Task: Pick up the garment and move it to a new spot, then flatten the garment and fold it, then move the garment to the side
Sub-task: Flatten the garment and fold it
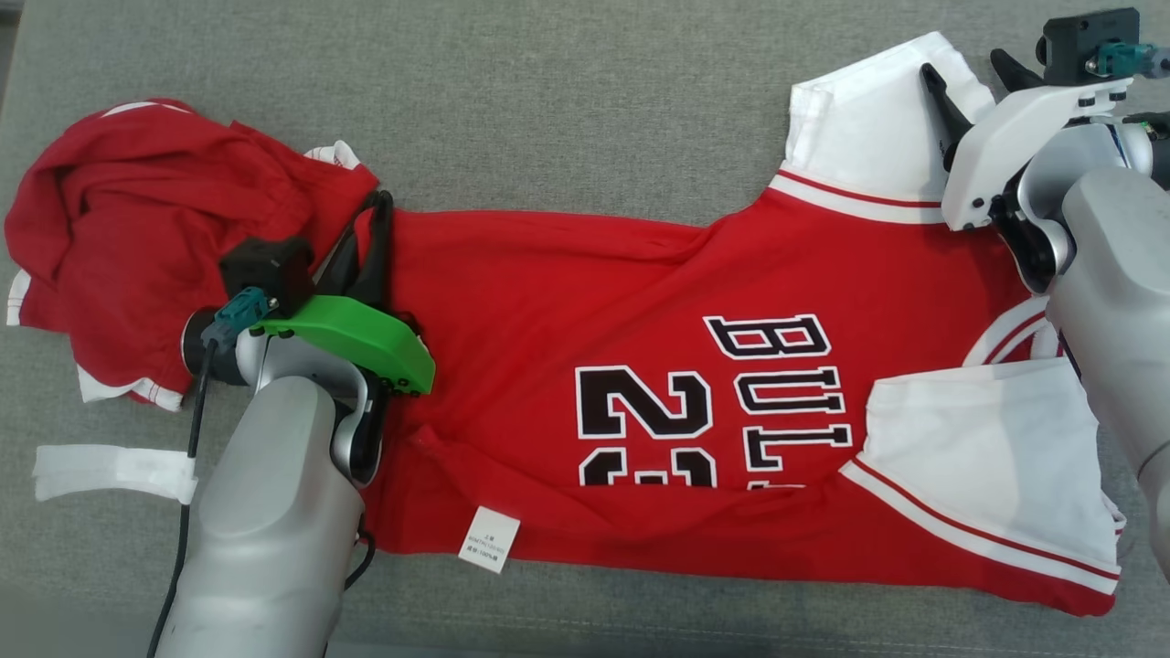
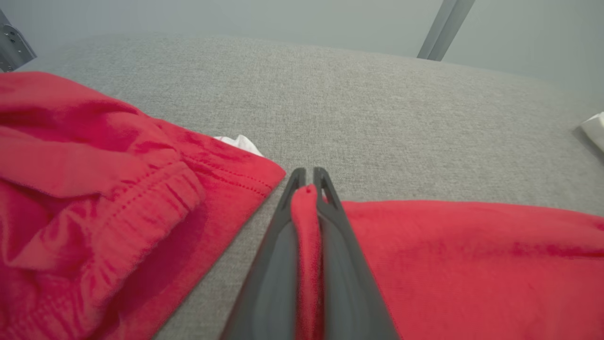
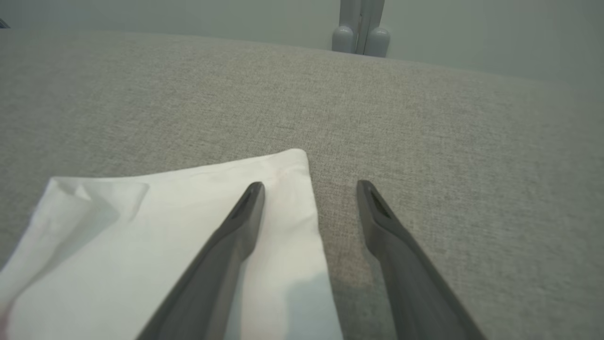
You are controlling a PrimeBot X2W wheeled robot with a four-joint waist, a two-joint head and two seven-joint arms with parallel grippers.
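My left tool (image 2: 309, 175) is pinching a fold of the red jersey (image 1: 585, 302) at the end just beside the crumpled red shorts (image 1: 137, 210), and the jersey is lying lengthwise away from them across the grey counter (image 1: 548, 91). My right tool (image 3: 310, 185) is hovering wide open over the white sleeve (image 1: 868, 128) at the end farthest from the shorts. The chest lettering (image 1: 777, 384) is showing "BUL" and a "2", while the care label (image 1: 488, 539) is reading as a blur.
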